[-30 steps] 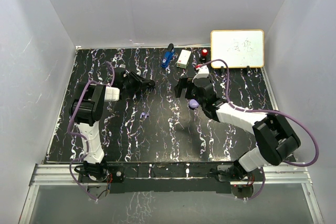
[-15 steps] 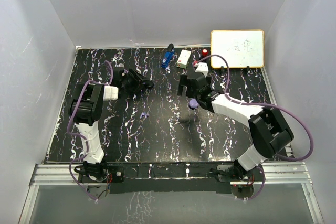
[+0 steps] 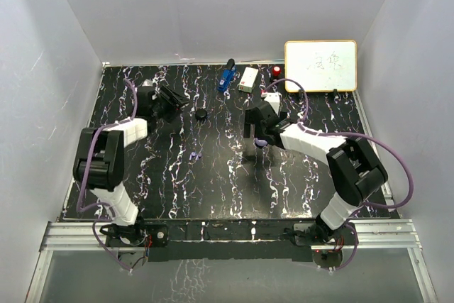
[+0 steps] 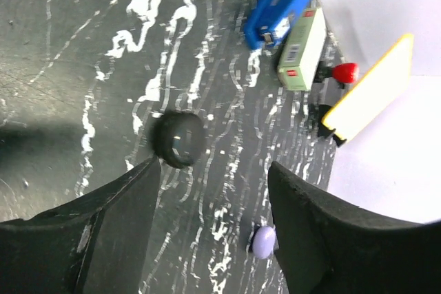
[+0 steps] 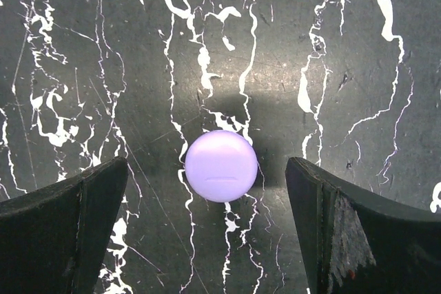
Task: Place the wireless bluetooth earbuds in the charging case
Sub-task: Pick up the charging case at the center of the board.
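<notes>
The black, white-veined table (image 3: 213, 189) lies open around both arms. The right gripper (image 5: 207, 163) is spread wide and empty, with the smooth round lilac case (image 5: 221, 165) between its fingers, untouched. The left gripper (image 4: 213, 170), half open and empty, has let go and backed off. The glossy black case (image 4: 178, 140) lies just ahead of its fingertips. The tiny lilac earbuds (image 3: 195, 155) lie loose, well to the right gripper's left.

left case (image 3: 201, 114): toward the back, left of centre
right case (image 3: 260, 142): right of left case, nearer the front
earbuds (image 3: 195, 155): in front of left case
tool (image 3: 226, 77), box (image 3: 248, 79), board (image 3: 320, 66): back edge, left to right
</notes>
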`<state>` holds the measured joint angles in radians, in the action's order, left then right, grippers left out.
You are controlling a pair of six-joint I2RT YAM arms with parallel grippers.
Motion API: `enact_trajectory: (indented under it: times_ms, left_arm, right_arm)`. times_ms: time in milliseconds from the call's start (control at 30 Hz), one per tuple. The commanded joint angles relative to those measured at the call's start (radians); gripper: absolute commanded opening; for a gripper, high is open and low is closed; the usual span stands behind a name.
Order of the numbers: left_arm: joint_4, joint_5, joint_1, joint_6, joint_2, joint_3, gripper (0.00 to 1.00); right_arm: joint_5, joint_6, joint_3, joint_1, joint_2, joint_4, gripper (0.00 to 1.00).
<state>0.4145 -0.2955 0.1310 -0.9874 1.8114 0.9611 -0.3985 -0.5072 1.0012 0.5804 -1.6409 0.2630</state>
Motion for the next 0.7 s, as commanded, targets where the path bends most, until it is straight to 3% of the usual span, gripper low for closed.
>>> enact_trajectory:
  times_ms: [0,400,667]
  left_arm:
    - [-0.044,0.028,-0.002,0.041,-0.188,-0.056,0.62]
    - [-0.107,0.001,0.025,0.058,-0.462,-0.2,0.62]
    - [-0.112,-0.017,0.037,0.055,-0.533,-0.26,0.62]
  right_arm:
    - [-0.027,-0.024,0.046,-0.005,-0.021,0.02,0.98]
    - [0.019,-0.036,0.049,-0.004,-0.085,0.025,0.95]
    - [0.058,-0.031,0.038,-0.002,-0.094,0.004,0.93]
